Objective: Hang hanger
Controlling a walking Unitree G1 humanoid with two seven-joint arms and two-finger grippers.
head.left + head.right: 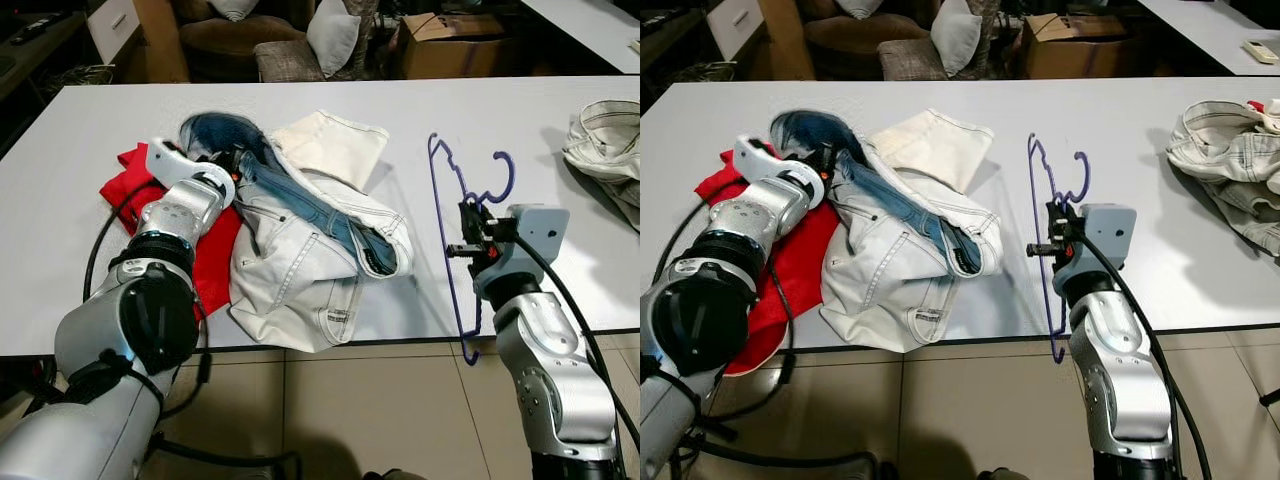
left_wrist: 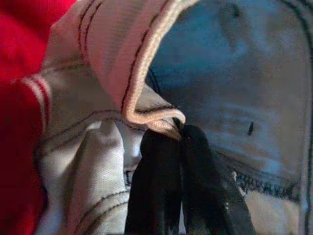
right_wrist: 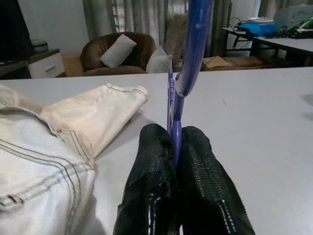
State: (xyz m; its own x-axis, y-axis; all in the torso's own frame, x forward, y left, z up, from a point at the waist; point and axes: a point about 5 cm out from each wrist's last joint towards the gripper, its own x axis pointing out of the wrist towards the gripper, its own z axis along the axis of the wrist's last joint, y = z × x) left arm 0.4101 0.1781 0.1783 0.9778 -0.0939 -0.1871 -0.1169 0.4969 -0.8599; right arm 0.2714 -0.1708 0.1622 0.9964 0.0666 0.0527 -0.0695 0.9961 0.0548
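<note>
red garment point(image 1: 215, 262) mostly left of white jeans point(image 1: 290, 270), left fingers' point(image 2: 156, 186) tips buried in denim

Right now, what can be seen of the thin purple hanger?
The thin purple hanger looks like glossy plastic, with a curled hook, notched shoulders and a long straight bar. It stands on edge above the white table, one end overhanging the near edge. The right gripper is shut on it just below the hook. It sits beside the white denim jeans, not touching them.
</note>
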